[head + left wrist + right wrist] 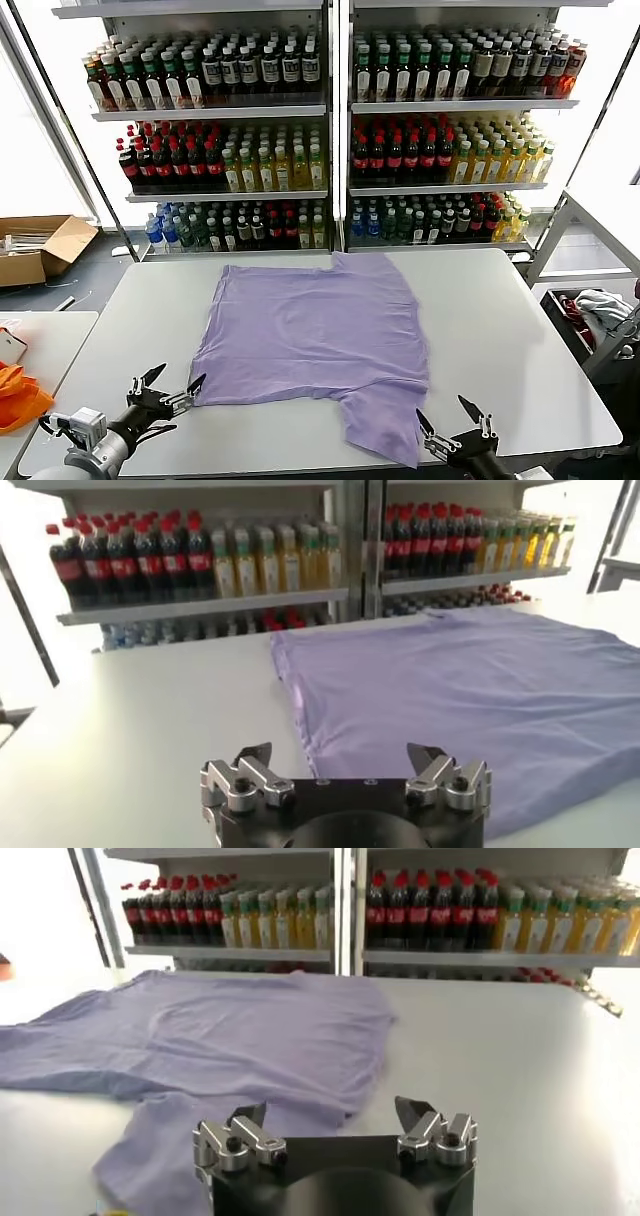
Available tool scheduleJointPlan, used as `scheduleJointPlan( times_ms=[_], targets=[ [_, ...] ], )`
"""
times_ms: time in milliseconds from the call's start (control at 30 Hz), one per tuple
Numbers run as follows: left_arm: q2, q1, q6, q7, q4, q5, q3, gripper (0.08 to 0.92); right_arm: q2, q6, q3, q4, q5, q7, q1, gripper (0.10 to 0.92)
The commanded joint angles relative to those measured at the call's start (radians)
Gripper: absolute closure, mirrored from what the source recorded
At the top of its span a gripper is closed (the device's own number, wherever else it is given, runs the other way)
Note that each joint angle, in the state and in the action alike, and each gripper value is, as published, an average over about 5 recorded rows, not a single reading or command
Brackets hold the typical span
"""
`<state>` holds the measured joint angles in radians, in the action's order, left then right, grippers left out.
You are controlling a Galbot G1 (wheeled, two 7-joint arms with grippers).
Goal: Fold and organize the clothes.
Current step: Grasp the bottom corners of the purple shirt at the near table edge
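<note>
A lavender T-shirt lies spread flat, plain side up, on the white table. One sleeve reaches toward the table's front edge. My left gripper is open and empty at the shirt's near left corner, just above the table; in the left wrist view the gripper faces the shirt's edge. My right gripper is open and empty at the front edge, right of the sleeve; in the right wrist view the gripper hovers by the sleeve.
Shelves of bottled drinks stand behind the table. A cardboard box sits on the floor at the left. An orange item lies on a side table at the left. A bin of clothes stands at the right.
</note>
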<state>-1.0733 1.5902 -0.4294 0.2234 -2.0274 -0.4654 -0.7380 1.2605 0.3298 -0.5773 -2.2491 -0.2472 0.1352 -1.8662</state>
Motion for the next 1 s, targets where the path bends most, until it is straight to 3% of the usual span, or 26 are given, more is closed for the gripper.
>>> scheduleJointPlan(
  times_ms=[33, 300, 533, 833, 1000],
  targets=[
    [0.019, -0.01, -0.047, -0.032, 0.052, -0.044, 0.062, 0.177, 0.014, 0.026, 0.075, 0.003, 0.026, -0.029, -0.042, 0.203],
    [0.0, -0.024, -0.066, -0.04, 0.065, -0.071, 0.068, 0.177, 0.031, 0.026, 0.109, 0.056, 0.118, -0.034, -0.035, 0.227],
    [-0.004, -0.009, -0.067, -0.043, 0.076, -0.053, 0.08, 0.197, 0.041, 0.007, 0.102, 0.085, 0.12, -0.032, -0.037, 0.414],
    [-0.013, -0.005, -0.063, -0.044, 0.072, -0.043, 0.077, 0.441, 0.048, -0.014, 0.116, 0.066, 0.115, -0.018, -0.03, 0.674],
    [-0.025, 0.016, -0.08, -0.056, 0.005, -0.04, 0.067, 0.589, 0.04, -0.033, 0.105, 0.065, 0.11, -0.003, -0.013, 0.821]
  ],
)
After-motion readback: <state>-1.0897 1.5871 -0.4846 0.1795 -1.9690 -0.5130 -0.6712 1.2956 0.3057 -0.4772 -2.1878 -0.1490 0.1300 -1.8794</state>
